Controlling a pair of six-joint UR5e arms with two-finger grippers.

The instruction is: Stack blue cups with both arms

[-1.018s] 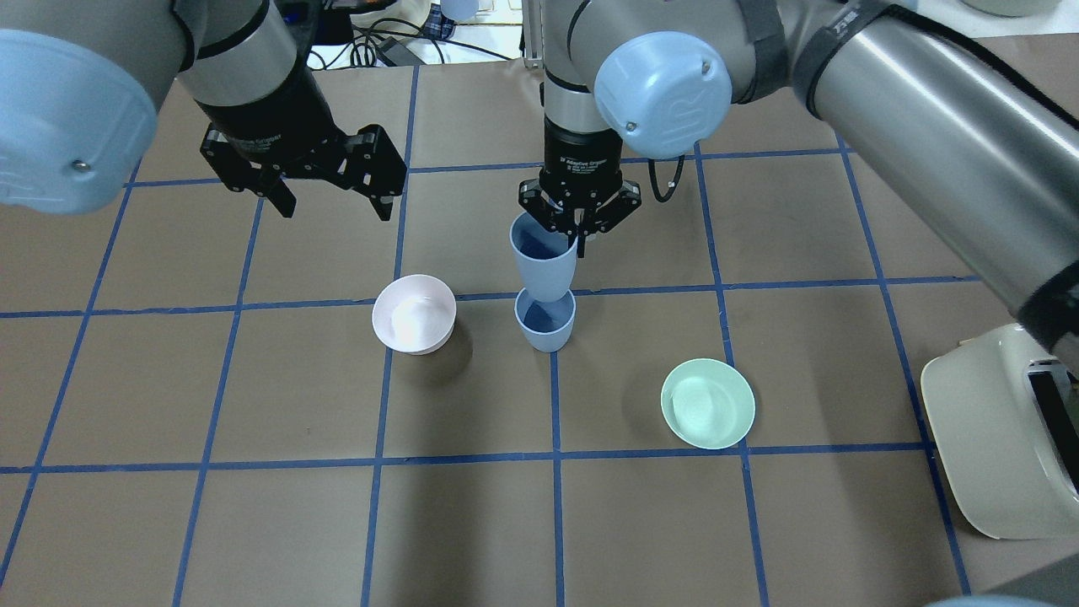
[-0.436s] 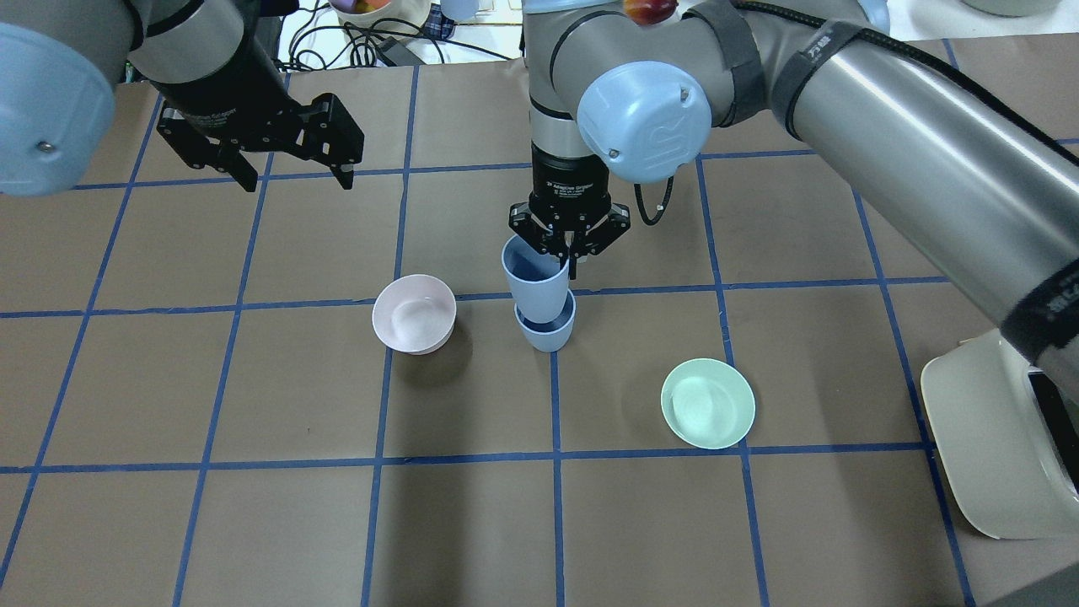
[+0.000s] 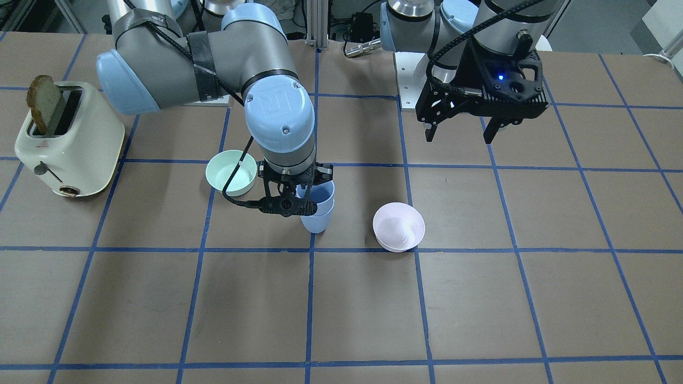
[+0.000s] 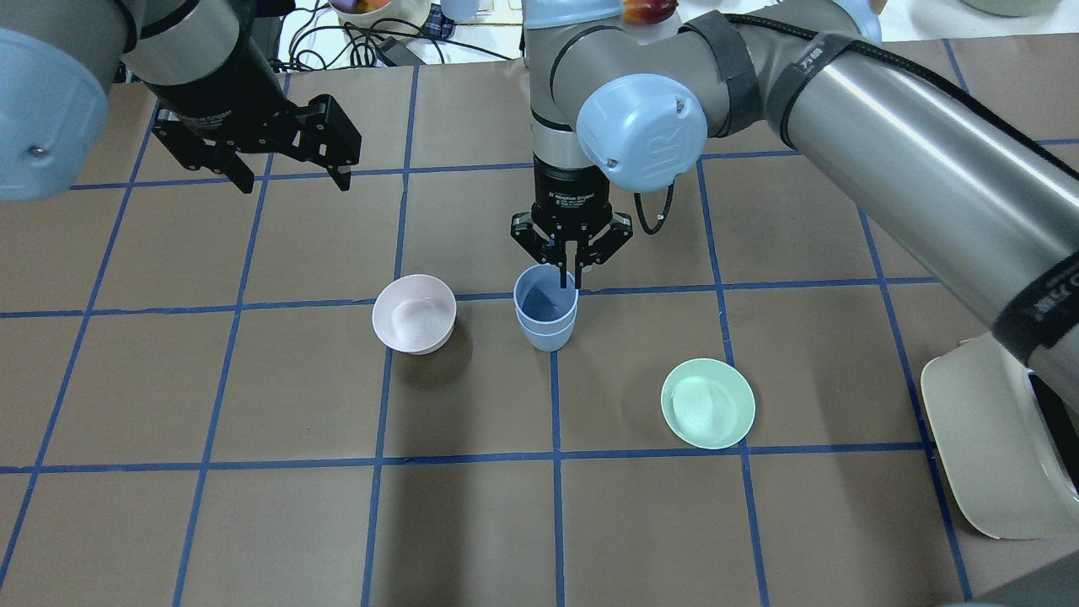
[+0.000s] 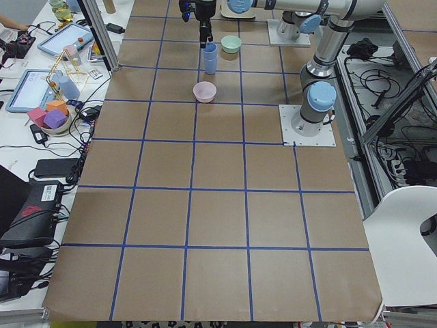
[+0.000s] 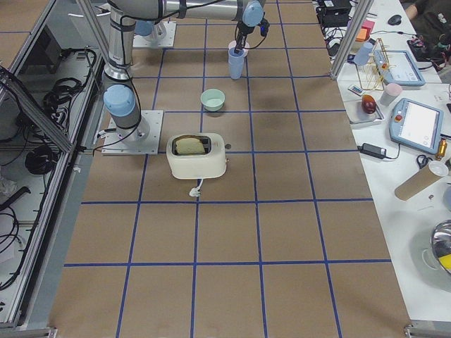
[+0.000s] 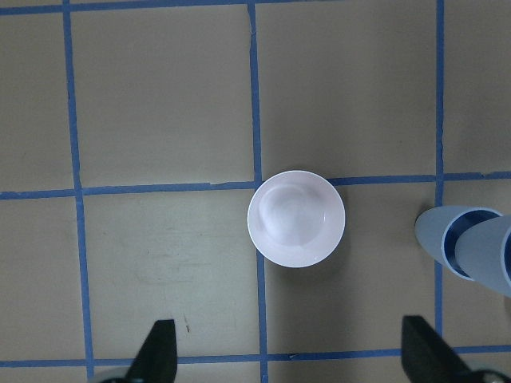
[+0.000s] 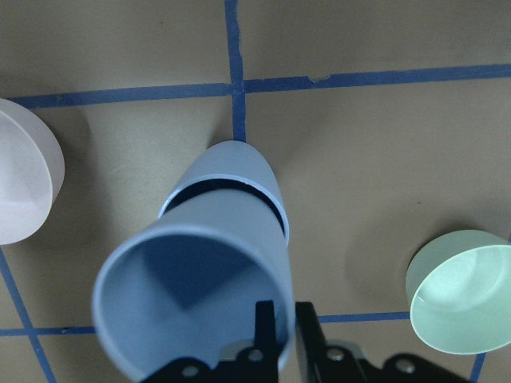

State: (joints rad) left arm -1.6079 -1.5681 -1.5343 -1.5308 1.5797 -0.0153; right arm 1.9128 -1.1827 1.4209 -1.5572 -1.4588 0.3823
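The two blue cups stand nested at mid-table: the upper cup [image 4: 544, 297] sits inside the lower cup [image 4: 546, 339], its rim a little above the lower rim. My right gripper [image 4: 571, 271] is just opening at the upper cup's far rim, one finger inside and one outside, as the right wrist view [image 8: 286, 321] shows. The upper cup [image 8: 200, 271] leans slightly in the lower cup [image 8: 239, 159]. My left gripper [image 4: 292, 179] is open and empty, high over the back left. In the left wrist view [image 7: 289, 355] the cups [image 7: 471, 249] are at the right edge.
A pale pink bowl [image 4: 414, 313] stands left of the cups. A mint-green bowl [image 4: 707, 403] stands to the front right. A cream toaster [image 3: 69, 144] with a slice of bread sits at the right table edge. Cables and clutter lie beyond the far edge.
My right gripper has lowered the upper cup down into the lower cup. My left gripper rose and drew back to the far left, then held still.
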